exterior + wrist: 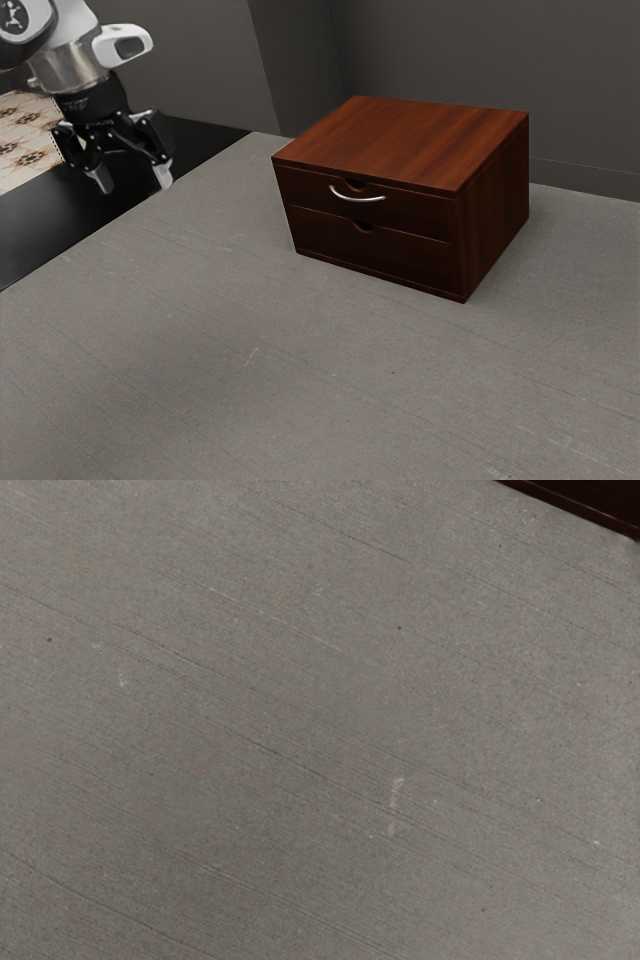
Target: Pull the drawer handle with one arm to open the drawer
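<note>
Cabinet (420, 140) first, in the exterior view: it's a dark wood box with two drawers, sitting on the grey table (200, 350) toward the exterior view's right. The drawer fronts face that view's lower left. The top drawer (400, 210) looks shut, flush with the front. Its handle (357, 195) is a thin curved metal bar, and its long axis runs level across the drawer face, bowing out a little. I'd guess it's stiff and a bit slick, so I'd pinch it at the middle, one finger over and one under. Then pull straight out the way the front faces. The cabinet looks heavy enough to stay put, but that's only a guess. The gripper (131, 178) hangs at the exterior view's upper left, well apart from the cabinet, fingers spread and holding nothing.

Wrist view: grey table under the hand, plus a dark sliver (600, 495) at one corner. Can't tell if that's the cabinet.
</note>
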